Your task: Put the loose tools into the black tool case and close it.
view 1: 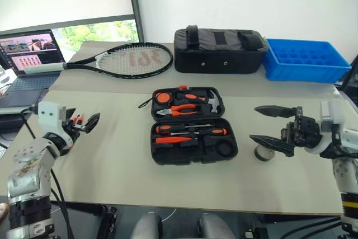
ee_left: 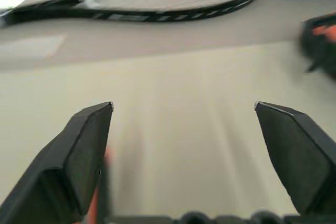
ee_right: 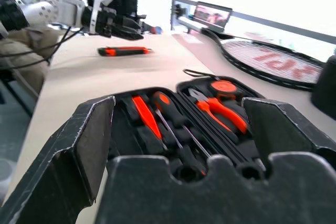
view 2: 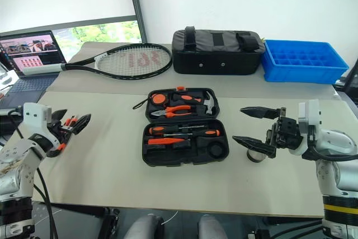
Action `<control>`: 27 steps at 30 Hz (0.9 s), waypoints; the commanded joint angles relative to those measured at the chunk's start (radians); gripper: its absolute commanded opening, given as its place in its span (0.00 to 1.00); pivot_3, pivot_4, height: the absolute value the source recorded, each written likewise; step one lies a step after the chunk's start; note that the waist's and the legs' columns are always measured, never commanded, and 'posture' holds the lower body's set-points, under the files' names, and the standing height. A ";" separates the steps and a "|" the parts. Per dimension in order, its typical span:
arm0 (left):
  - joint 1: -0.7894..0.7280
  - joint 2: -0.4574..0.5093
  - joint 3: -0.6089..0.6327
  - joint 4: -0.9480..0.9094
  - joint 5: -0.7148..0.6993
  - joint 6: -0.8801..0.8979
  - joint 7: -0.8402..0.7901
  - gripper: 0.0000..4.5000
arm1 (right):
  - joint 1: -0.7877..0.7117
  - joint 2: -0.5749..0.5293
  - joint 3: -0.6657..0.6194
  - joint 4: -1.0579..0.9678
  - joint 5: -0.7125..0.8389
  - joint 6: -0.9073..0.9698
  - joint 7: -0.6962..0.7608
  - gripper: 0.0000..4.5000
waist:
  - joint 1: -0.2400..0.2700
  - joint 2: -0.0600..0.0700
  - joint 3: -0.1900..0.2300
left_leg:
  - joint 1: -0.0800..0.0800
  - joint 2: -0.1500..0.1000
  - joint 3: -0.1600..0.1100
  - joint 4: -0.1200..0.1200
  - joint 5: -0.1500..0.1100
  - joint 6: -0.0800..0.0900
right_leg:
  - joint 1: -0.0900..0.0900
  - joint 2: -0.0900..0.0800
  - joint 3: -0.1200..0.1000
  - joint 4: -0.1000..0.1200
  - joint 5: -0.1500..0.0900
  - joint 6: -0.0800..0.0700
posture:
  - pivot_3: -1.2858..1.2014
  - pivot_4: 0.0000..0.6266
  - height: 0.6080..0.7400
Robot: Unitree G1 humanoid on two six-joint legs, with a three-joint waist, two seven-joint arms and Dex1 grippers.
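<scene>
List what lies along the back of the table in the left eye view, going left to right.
laptop → tennis racket → black fabric bag → blue plastic crate

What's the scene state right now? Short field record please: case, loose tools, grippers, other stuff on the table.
case: black tool case open flat mid-table, screwdrivers and pliers in its slots
loose tools: orange-and-black utility knife on the table by the left gripper; roll of tape under the right gripper, beside the case
left gripper: open, holding nothing
right gripper: open, above the tape
other: tennis racket, black fabric bag, blue crate, laptop along the far side
</scene>
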 commanded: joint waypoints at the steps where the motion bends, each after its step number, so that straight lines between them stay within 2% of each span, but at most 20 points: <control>1: 0.016 0.009 0.041 -0.036 0.019 0.023 0.084 0.98 | -0.030 -0.002 -0.003 0.005 0.033 0.016 0.028 1.00 | 0.006 0.000 0.000 | 0.000 0.000 0.001 0.000 0.000 0.000 | 0.000 -0.002 0.000 0.000 0.000 0.001 | 0.52 0.24 0.75; 9: 0.026 0.029 0.054 0.082 0.057 0.005 0.172 0.98 | -0.057 -0.006 -0.002 0.024 0.031 0.035 0.062 1.00 | 0.006 0.000 0.000 | 0.001 0.000 0.004 -0.007 0.000 0.000 | -0.003 -0.006 -0.001 -0.001 0.000 0.000 | 0.52 0.24 0.75; 14: 0.022 0.051 0.001 0.177 0.045 0.037 0.090 0.98 | -0.058 -0.008 -0.007 0.027 0.028 0.032 0.068 1.00 | 0.006 -0.001 0.000 | -0.002 0.000 0.008 -0.009 0.000 0.000 | -0.009 -0.006 -0.002 0.001 0.000 0.000 | 0.52 0.24 0.75; 19: 0.011 0.095 -0.074 0.274 0.028 0.092 -0.059 0.98 | -0.054 -0.010 -0.014 0.022 0.025 0.028 0.063 1.00 | 0.005 0.003 -0.003 | -0.001 0.000 0.010 -0.010 0.000 0.000 | -0.011 -0.006 -0.003 0.002 0.000 0.000 | 0.52 0.24 0.75; 23: -0.014 0.105 -0.089 0.340 0.031 0.096 -0.082 0.98 | -0.046 -0.011 -0.019 0.018 0.023 0.024 0.060 1.00 | 0.007 0.007 -0.005 | -0.001 -0.001 0.012 -0.010 0.000 0.000 | -0.011 -0.007 -0.002 0.002 0.000 0.000 | 0.52 0.24 0.75; 24: -0.021 0.103 -0.082 0.356 0.028 0.091 -0.080 0.87 | -0.043 -0.011 -0.020 0.014 0.023 0.024 0.058 1.00 | 0.008 0.008 -0.005 | -0.001 -0.001 0.012 -0.010 0.000 0.000 | -0.011 -0.007 -0.003 0.002 0.000 0.000 | 0.52 0.24 0.75; 25: -0.027 0.105 -0.077 0.366 0.028 0.083 -0.079 0.85 | -0.040 -0.012 -0.021 0.010 0.023 0.025 0.055 1.00 | 0.008 0.009 -0.006 | -0.001 -0.001 0.012 -0.010 0.000 0.000 | -0.011 -0.007 -0.003 0.002 0.000 0.000 | 0.52 0.24 0.75; 27: -0.032 0.108 -0.073 0.377 0.032 0.066 -0.079 0.68 | -0.038 -0.012 -0.023 0.005 0.023 0.026 0.050 1.00 | 0.007 0.010 -0.007 | -0.001 -0.001 0.012 -0.010 0.000 0.000 | -0.012 -0.007 -0.002 0.002 0.000 0.000 | 0.52 0.24 0.75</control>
